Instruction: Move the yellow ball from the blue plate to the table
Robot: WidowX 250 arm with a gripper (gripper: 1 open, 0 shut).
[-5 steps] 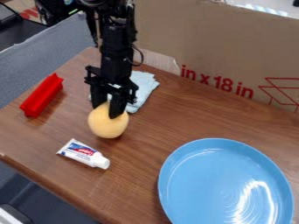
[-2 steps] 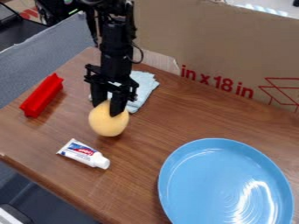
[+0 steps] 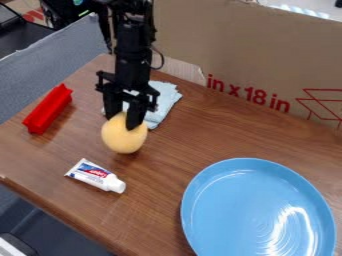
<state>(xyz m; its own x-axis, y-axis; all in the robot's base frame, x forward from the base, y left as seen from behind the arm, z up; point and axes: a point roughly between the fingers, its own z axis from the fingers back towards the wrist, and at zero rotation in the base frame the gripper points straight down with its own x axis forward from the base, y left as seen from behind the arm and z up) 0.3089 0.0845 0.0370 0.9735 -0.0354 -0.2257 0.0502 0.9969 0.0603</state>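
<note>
The yellow ball [image 3: 122, 137], pale yellow-orange and slightly egg-shaped, is over the brown wood table [image 3: 201, 130] at centre left, well away from the blue plate [image 3: 258, 213]. My gripper [image 3: 128, 122] comes straight down from above, its black fingers closed on the ball's upper half. I cannot tell whether the ball rests on the wood or hangs just above it. The large glossy light-blue plate at the lower right has nothing on it.
A folded pale-blue cloth [image 3: 163, 103] lies right behind the ball. A red block [image 3: 48, 107] sits at the left edge and a toothpaste tube [image 3: 96, 177] near the front edge. A cardboard box [image 3: 274, 60] walls the back.
The gripper and the ball in it have shifted very slightly up in the image. The jaws keep the same width.
</note>
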